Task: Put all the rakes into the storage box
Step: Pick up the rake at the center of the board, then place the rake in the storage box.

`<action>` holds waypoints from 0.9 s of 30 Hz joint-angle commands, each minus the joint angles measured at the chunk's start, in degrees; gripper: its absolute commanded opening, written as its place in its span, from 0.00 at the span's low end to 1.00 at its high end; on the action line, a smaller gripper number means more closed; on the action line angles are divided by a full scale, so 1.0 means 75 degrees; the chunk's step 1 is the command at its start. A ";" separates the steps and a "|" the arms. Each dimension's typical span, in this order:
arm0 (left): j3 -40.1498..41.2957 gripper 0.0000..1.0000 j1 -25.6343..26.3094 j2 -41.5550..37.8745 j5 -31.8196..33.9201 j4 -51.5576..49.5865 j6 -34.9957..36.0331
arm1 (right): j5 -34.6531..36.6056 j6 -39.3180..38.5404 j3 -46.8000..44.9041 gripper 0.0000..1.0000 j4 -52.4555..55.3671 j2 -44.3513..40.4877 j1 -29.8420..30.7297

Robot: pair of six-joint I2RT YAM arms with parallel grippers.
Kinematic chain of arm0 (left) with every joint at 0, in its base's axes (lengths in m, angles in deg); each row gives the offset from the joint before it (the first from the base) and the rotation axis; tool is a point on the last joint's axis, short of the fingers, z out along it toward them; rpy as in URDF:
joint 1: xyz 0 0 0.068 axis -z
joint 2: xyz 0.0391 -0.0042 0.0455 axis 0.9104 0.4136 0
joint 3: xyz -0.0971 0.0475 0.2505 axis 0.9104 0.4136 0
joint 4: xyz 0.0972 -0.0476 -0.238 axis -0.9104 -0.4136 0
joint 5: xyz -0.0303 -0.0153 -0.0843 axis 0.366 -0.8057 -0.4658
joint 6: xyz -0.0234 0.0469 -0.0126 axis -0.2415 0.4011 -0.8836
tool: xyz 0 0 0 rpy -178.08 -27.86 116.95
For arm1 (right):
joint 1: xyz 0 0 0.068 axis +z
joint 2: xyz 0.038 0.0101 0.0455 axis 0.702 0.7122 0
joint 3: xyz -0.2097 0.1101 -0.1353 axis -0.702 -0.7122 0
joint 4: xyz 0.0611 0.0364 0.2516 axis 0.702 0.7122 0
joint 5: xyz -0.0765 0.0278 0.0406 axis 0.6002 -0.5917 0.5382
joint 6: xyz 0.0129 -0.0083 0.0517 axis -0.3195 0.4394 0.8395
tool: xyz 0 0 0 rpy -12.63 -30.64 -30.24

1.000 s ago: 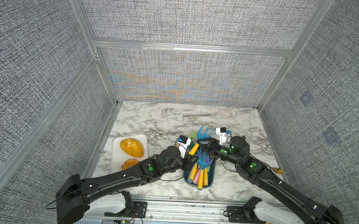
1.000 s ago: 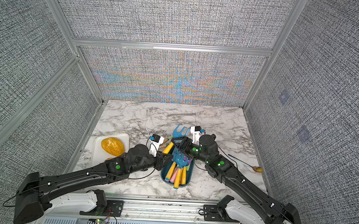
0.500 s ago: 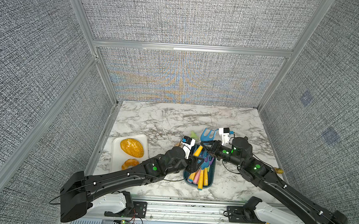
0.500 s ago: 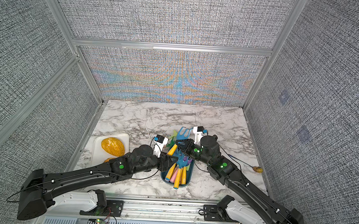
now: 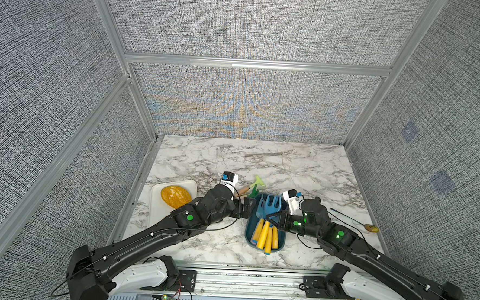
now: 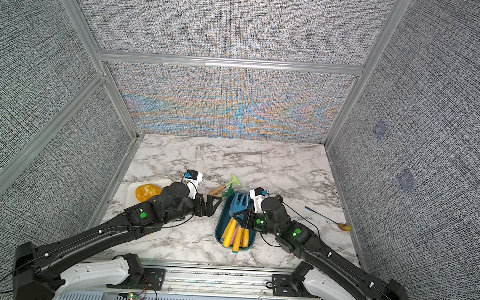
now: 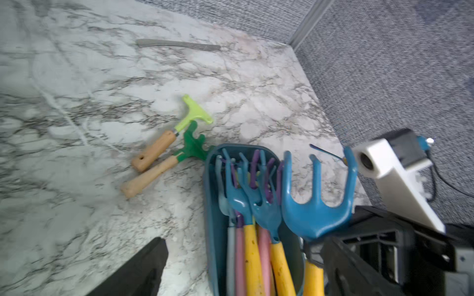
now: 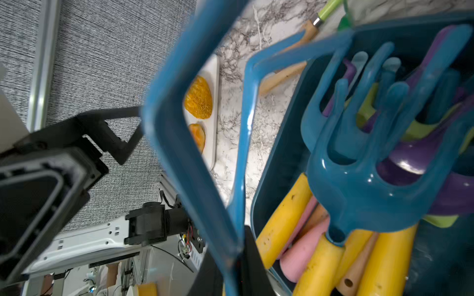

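Holding the rake (image 5: 269,207) over the storage box (image 5: 247,227), near the counter's front edge.
My right gripper (image 5: 275,216) is clenched on the rake's neck, and its blue head hangs tilted above the far end of the box, over the yellow-handled tools (image 5: 266,236) lying inside. My left gripper (image 5: 246,210) stands released and empty just beside the box, toward the counter's left edge. Two wooden-handled tools (image 5: 243,189) lie past the box's far corner.

walls (image 5: 239,23): grey woven fabric panels left, far, right | frame (image 5: 254,64): aluminium rails | counter (image 5: 302,171): white grey-veined marble | light: even, bright
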 commanded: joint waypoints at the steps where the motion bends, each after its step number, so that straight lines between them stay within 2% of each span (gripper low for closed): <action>1: 0.0040 0.99 -0.0314 0.0086 -0.0360 -0.0492 -0.0027 | 0.0195 -0.0176 -0.0039 0.00 -0.0184 0.0203 0.0048; 12: 0.0189 0.99 -0.0512 0.0526 -0.0616 -0.0333 -0.0112 | 0.0967 -0.0775 0.0571 0.00 0.0309 0.1211 0.0020; 20: 0.0240 0.99 -0.0605 0.0584 -0.0646 -0.0344 -0.0065 | 0.1016 -0.0979 0.0647 0.00 0.0507 0.1441 -0.0103; 23: 0.0219 0.99 -0.0641 0.0680 -0.0671 -0.0352 -0.0053 | 0.1016 -0.1015 0.0635 0.13 0.0556 0.1491 -0.0150; 27: 0.0208 0.99 -0.0665 0.0808 -0.0656 -0.0368 -0.0036 | 0.1016 -0.1053 0.0658 0.21 0.0558 0.1497 -0.0175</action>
